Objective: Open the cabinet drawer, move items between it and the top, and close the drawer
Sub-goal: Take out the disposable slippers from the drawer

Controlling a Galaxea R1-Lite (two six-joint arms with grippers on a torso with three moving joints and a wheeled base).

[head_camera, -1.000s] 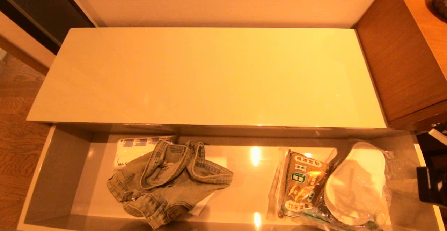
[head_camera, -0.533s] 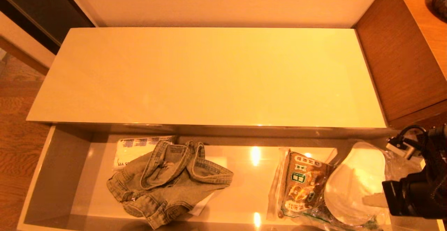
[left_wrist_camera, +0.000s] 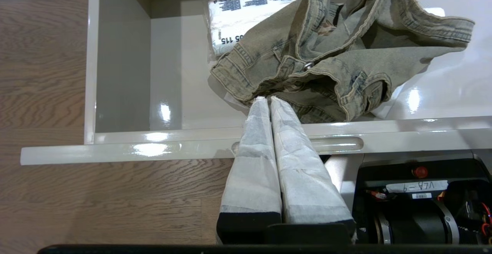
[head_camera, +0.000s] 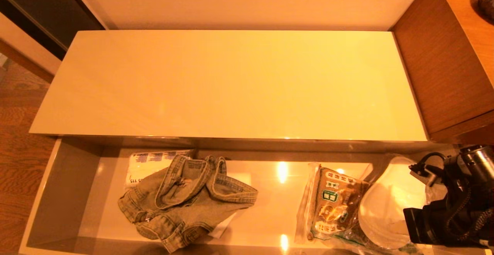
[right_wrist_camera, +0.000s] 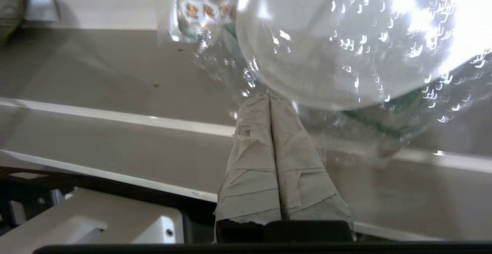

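The denim garment (head_camera: 185,199) is faded grey-green with pale stitched seams. The food bag (head_camera: 334,205) is brown with green-and-white print; the slippers (head_camera: 389,205) are white.

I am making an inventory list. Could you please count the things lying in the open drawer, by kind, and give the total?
Denim garment: 1
White tissue pack, partly under the garment: 1
Brown food bag: 1
Wrapped white slippers, counted as one pack: 1
Total: 4
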